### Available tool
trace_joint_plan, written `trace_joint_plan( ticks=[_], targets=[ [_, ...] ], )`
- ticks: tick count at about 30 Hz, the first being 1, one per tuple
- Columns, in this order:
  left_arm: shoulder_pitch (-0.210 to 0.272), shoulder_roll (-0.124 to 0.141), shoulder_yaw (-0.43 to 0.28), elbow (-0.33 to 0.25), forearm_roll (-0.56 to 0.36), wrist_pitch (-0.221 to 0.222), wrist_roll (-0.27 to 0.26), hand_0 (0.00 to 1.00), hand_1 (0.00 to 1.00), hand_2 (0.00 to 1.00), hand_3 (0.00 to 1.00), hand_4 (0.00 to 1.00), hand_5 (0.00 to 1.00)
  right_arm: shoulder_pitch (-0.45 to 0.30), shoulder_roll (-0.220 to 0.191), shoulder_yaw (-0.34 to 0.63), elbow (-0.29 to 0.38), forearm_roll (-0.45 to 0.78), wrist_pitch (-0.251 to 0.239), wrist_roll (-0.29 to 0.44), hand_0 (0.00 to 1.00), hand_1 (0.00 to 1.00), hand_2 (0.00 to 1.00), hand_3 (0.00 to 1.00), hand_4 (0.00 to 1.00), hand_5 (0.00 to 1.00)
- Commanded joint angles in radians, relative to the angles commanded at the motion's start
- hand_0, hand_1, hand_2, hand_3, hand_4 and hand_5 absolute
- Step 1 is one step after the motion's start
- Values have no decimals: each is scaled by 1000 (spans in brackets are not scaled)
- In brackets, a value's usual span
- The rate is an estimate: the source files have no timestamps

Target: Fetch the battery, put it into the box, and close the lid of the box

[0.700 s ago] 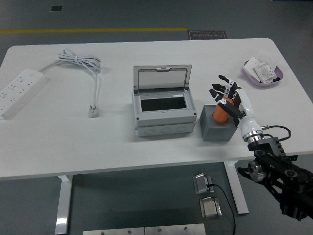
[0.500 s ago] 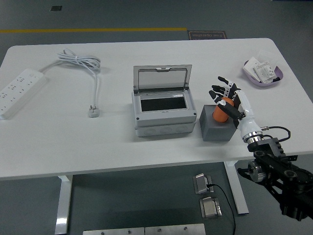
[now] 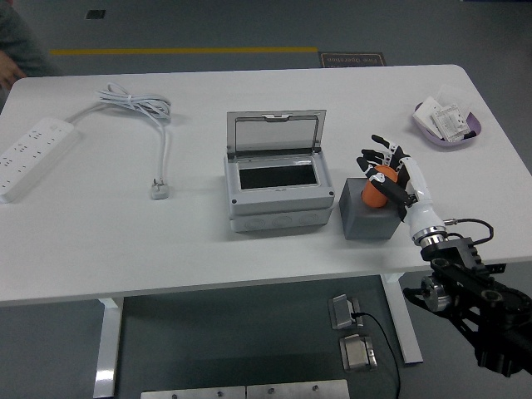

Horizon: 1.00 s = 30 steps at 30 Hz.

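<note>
An orange battery (image 3: 374,190) stands upright in the top of a dark grey block (image 3: 364,221) right of the box. The grey box (image 3: 274,204) sits at the table's middle with its clear lid (image 3: 275,133) raised at the back, showing a dark inside. My right hand (image 3: 387,171) reaches in from the lower right and is right against the battery. Its fingers are spread upward behind the battery and the thumb lies across the battery's right side, not closed round it. My left arm is out of view.
A white power strip (image 3: 33,154) lies at the far left, its cable (image 3: 158,125) and plug (image 3: 160,190) left of the box. A purple bowl (image 3: 450,125) with white packets sits at the back right. A person's sleeve (image 3: 17,46) shows at the top left corner.
My right hand has drawn slightly down and to the right, staying by the battery. A person's sleeve has come into view at the top left.
</note>
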Motion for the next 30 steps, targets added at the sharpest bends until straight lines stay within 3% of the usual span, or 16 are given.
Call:
trace_joint_plan(
  ticks=[24,25,30],
  targets=[
    [-8,0,-17,-1,30,-2,8,668,719,677,625,625,210,-12,37,-18,-7,120,-47,12,749,737,683,791,842,356],
    [-8,0,-17,-1,30,-2,8,668,719,677,625,625,209,-12,38,-18,-6,120,-48,12,754,733,682,786,876,435],
    [-9,-1,-16,-1,30,-2,8,668,719,677,625,625,209,-12,36,-17,5,107,-52,12,754,733,682,786,876,435]
  ],
)
